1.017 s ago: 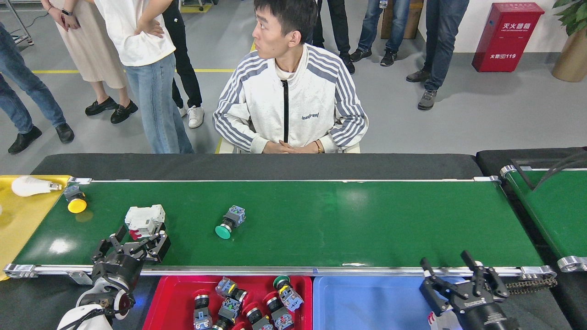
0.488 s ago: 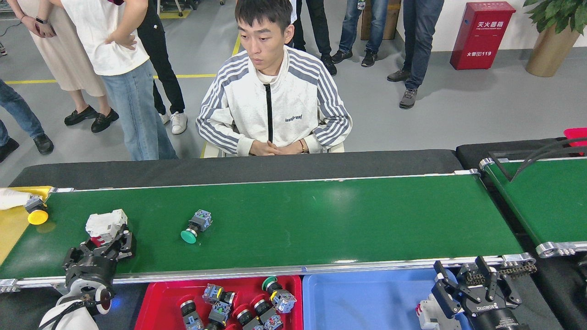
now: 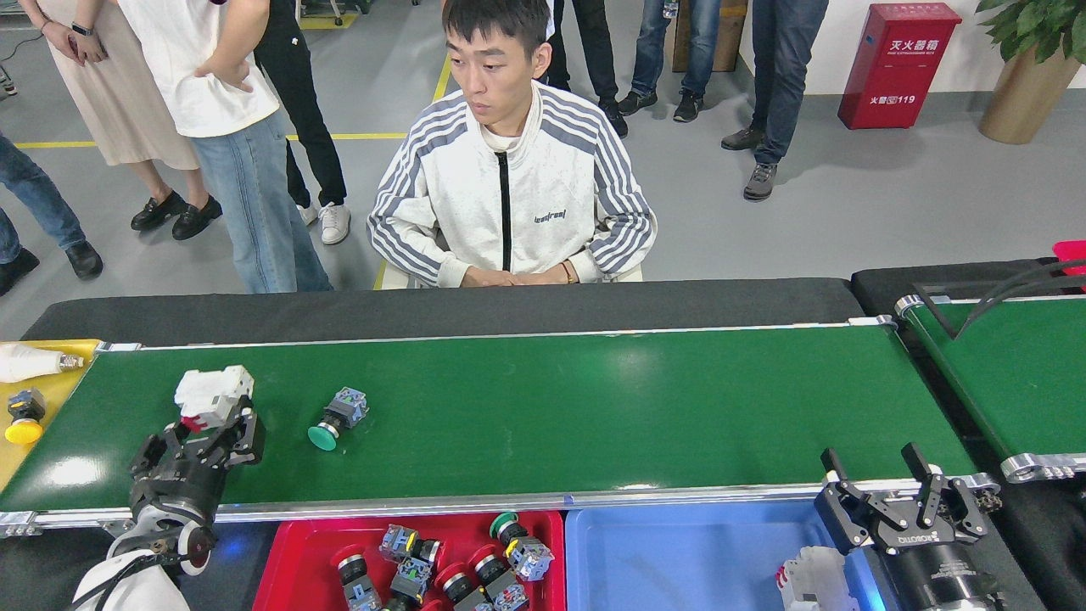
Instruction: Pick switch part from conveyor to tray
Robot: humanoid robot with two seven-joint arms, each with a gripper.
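On the left part of the conveyor [image 3: 594,407], a white boxy switch part [image 3: 212,392] with a red tab is held just above the green belt. My left gripper [image 3: 200,440] is nearly shut at its near side, with dark fingers [image 3: 248,433] closed on the part's lower end. A green-capped push button [image 3: 335,417] lies on the belt just right of it. My right gripper [image 3: 872,468] stands open and holds nothing, above the right end of the blue tray [image 3: 679,560]. Another white part [image 3: 813,582] lies in that tray.
A red tray [image 3: 293,560] below the near rail holds several push buttons. The yellow tray [image 3: 51,395] past the belt's left end holds a yellow-capped button [image 3: 24,420] and a bulb [image 3: 30,362]. A narrower green belt [image 3: 1018,373] is at right. A seated person [image 3: 509,195] faces the belt.
The white part and the green button have drifted left along the belt, and my left gripper has stayed at the white part. The yellow button has dropped off the belt's end into the yellow tray.
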